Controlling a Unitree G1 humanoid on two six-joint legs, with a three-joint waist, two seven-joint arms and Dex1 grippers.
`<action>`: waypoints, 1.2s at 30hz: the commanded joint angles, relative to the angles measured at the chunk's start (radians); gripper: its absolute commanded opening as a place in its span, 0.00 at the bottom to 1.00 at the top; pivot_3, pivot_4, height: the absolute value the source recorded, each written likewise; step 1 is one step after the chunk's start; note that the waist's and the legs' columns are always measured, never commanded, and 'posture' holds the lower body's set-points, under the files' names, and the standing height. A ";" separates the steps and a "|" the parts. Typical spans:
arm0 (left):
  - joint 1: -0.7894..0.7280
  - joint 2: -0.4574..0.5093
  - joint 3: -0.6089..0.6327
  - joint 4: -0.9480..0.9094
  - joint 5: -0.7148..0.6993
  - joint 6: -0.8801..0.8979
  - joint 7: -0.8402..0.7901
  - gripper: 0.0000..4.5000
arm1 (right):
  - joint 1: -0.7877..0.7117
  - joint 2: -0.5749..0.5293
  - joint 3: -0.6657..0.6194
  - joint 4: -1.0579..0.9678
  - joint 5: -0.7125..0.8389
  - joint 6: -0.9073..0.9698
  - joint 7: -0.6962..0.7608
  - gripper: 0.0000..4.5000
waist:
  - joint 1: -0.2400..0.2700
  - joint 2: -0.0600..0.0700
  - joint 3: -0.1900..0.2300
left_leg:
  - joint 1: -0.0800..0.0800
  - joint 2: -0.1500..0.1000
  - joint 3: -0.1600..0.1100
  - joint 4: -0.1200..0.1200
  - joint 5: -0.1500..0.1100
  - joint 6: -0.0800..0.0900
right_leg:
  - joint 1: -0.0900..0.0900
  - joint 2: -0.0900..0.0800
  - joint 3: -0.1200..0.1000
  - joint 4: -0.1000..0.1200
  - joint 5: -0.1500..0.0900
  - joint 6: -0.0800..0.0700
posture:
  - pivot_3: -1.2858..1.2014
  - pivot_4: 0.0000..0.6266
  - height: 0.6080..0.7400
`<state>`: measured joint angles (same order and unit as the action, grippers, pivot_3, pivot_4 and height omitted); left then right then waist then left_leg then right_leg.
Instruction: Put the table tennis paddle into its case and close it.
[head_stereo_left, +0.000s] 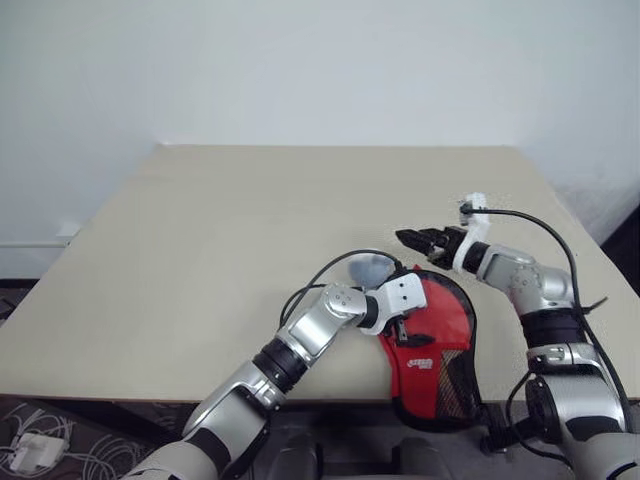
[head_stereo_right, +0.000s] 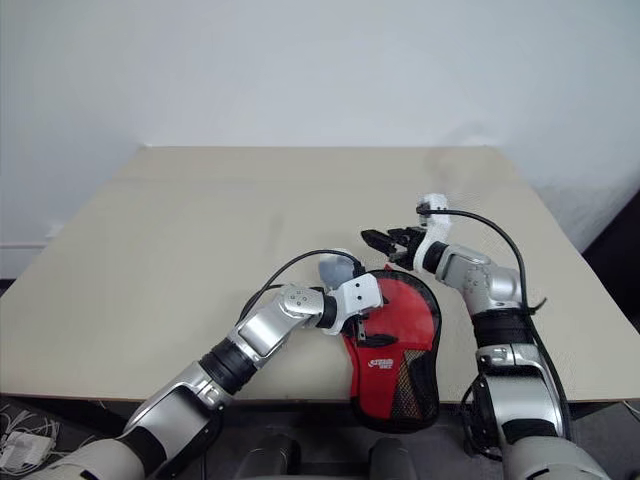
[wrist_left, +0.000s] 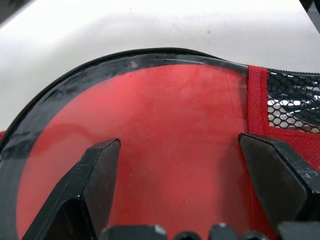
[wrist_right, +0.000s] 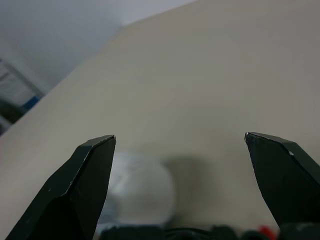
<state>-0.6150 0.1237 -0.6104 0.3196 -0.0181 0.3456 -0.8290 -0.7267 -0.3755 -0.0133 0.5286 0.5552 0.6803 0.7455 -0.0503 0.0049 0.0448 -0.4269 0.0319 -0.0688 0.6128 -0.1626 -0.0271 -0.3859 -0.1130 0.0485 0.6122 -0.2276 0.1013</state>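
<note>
Left eye view gives the layout: a broad beige table (head_stereo_left: 220, 260), and at its near edge the case (head_stereo_left: 432, 355), lying flat with its narrow mesh end hanging a little over the edge. Left hand (head_stereo_left: 398, 322) sits low over the round red panel, fingers spread wide, gripping nothing. Right hand (head_stereo_left: 418, 240) hovers just beyond the case's far rim — wide too, and empty. Is the paddle inside? Can't tell; through the clear pocket comes only red. That fabric looks soft and light, likely to slide, so pin the panel — then work at the black zipper rim.
</note>
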 joint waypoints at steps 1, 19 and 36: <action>0.051 0.016 -0.050 0.058 0.062 0.068 -0.008 0.90 | -0.076 0.012 0.051 0.062 -0.050 0.024 0.085 1.00 | 0.000 0.000 0.000 | 0.000 0.000 0.000 0.000 0.000 0.000 | 0.000 0.000 0.000 0.000 0.000 0.000 | 0.52 0.00 1.00; 0.085 0.007 -0.016 0.036 0.069 0.113 0.021 0.90 | -0.139 0.123 -0.009 0.229 -0.157 -0.091 0.084 0.72 | 0.001 -0.001 -0.002 | 0.002 0.000 -0.001 0.002 0.000 -0.001 | -0.002 0.001 0.000 0.010 -0.001 0.002 | 0.52 0.00 1.00; 0.076 -0.014 -0.007 0.053 0.061 0.165 0.021 0.90 | -0.123 0.113 -0.152 0.263 -0.222 -0.180 -0.227 0.00 | 0.002 -0.002 -0.003 | 0.002 0.000 -0.002 0.002 0.000 -0.001 | -0.002 0.002 0.001 0.011 -0.001 0.002 | 0.52 0.00 1.00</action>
<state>-0.5767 0.0942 -0.5624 0.2800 -0.0096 0.4497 -0.8036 -0.8323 -0.2243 -0.1268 0.8251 0.3418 0.5333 0.5505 -0.0486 0.0029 0.0418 -0.4253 0.0321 -0.0703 0.6149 -0.1625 -0.0278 -0.3872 -0.1112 0.0493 0.6225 -0.2290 0.1028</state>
